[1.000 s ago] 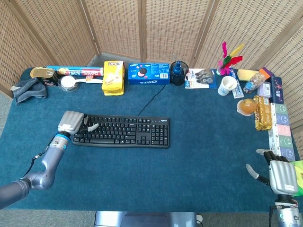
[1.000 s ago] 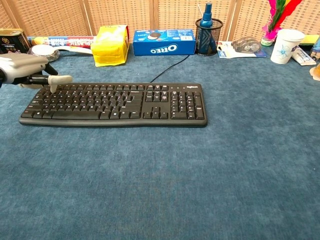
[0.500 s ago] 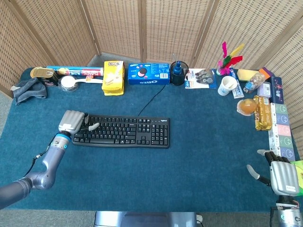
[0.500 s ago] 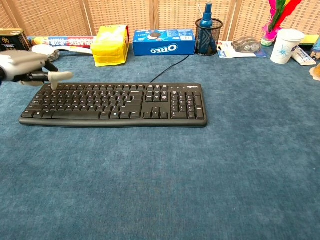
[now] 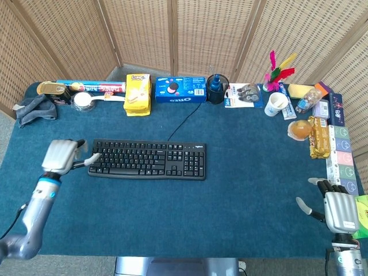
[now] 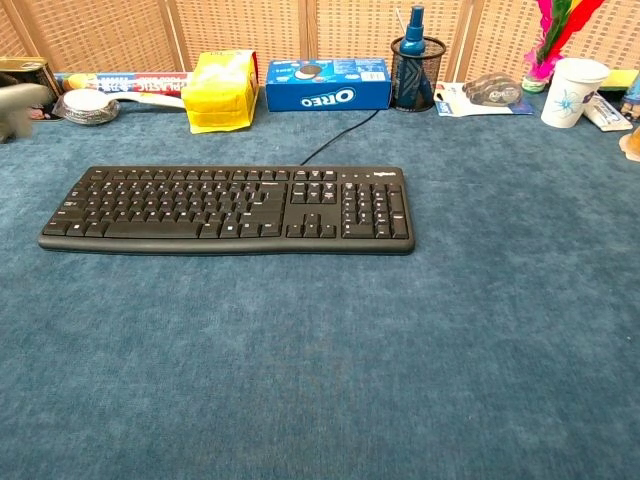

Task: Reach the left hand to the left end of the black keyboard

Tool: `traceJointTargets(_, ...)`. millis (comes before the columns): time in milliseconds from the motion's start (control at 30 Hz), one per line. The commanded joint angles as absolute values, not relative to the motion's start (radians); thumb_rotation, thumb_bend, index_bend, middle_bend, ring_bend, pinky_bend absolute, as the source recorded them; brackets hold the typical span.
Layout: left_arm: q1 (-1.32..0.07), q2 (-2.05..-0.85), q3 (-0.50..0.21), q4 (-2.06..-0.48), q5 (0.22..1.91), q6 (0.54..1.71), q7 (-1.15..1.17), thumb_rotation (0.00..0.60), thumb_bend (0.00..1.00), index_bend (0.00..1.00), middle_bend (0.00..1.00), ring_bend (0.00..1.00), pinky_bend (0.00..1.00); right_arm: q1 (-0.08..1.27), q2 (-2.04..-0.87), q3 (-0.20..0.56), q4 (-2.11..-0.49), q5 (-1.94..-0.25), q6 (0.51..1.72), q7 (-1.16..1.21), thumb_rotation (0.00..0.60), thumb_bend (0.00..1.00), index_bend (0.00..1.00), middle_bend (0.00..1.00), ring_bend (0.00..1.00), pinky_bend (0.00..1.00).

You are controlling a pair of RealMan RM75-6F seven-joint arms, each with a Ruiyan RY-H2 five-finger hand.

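Keyboard (image 5: 148, 159): one, black, lying flat mid-table on the blue cloth (image 5: 241, 190), its long side across the table; small white logo at its top right, too small to read; black cable (image 5: 183, 123) running from its back edge toward the far row.
Left hand (image 5: 62, 156): one, just beside the keyboard's left end, holding nothing; thumb sticks out toward the keys, near the end but contact cannot be told; other fingers curled under the palm.
Right hand (image 5: 338, 208): one, low at the table's near right corner, well apart from the keyboard; fingers apart, empty.
Oreo box (image 5: 180, 89): one, blue, "OREO" readable in both views, standing in the far row.
Yellow box (image 5: 137, 94): one, left of the Oreo box; print begins "LIP", the rest unclear.
Long box (image 5: 92, 87): one, flat at far left; red lettering, not readable.
Pen cup (image 5: 217, 89): one, black mesh, with a blue bottle (image 6: 413, 31) inside.
Paper cup (image 5: 276, 103): one, white with blue print, at far right.
Can (image 5: 53, 92): one, dark with a gold top, at far left.
Grey rag (image 5: 34, 109): one, crumpled at the far left corner.
Head view only: right hand, grey rag, the full left hand and forearm, snack packs along the right edge.
Chest view only: keyboard seen close, key rows distinct; left hand only a blurred sliver at the left edge (image 6: 15, 100).
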State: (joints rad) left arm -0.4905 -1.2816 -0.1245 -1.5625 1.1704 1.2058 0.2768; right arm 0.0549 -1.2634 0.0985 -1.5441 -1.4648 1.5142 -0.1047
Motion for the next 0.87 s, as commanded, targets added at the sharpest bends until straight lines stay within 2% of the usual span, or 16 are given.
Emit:
traceJointTargets(33,-0.382,-1.194,-0.076,-1.676,1.24,1.329,0.222,0.0,0.11,0.51,0.62,0.51,0.56,0.062,-1.265,0.101,-1.548,-1.47,1.511,-0.109,0.0,0.27,0.31,0.36,0.36,0.34)
traceJointTargets(367,-0.181,-1.097,0.021,-1.775,1.406,1.564,0.114,0.0,0.11,0.51,0.6,0.5,0.53,0.079,-1.292,0.1,-1.561,-1.491,1.512,-0.135,0.0,0.27,0.31,0.36,0.36,0.34)
traceJointTargets(600,-0.11,-1.105,0.043,-1.774,1.452,1.629,0.115,0.0,0.11,0.51,0.6,0.5,0.53,0.082,-1.283,0.101,-1.583,-1.498,1.517,-0.15,0.0,0.27,0.31,0.36,0.36,0.34)
traceJointTargets(867,-0.094,-1.115,0.033,-1.795,1.474,1.624,0.143,0.0,0.11,0.51,0.6,0.5,0.53,0.074,-1.273,0.098,-1.59,-1.493,1.527,-0.15,0.0,0.27,0.31,0.36,0.36,0.34)
